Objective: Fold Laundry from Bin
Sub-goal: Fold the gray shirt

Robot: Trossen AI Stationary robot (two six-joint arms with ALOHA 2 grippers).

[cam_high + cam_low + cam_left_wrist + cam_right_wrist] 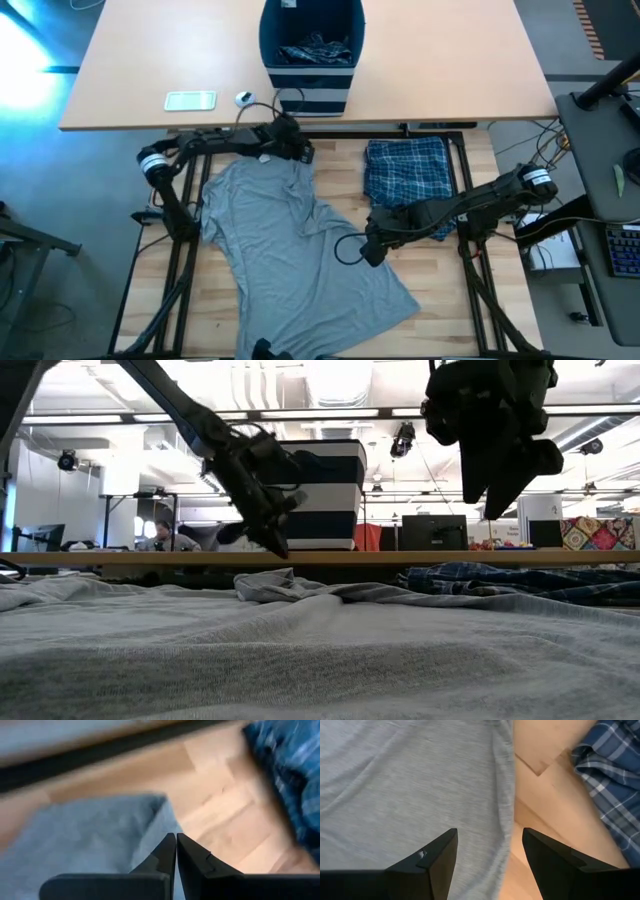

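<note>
Limp grey T-shirt (300, 250) would drag, best taken at edges; left gripper (292, 146) was shut above its far edge, right gripper (372, 247) gaped above.

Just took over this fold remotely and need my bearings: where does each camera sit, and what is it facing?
High: overhead, straight down; both arms, grey T-shirt, bin.
Low: tabletop height, facing the room; both arms above the shirt.
Left wrist: over the shirt's edge; left gripper shut.
Right wrist: over the shirt; right gripper open.
Shared: both wrists show blue plaid cloth.
</note>
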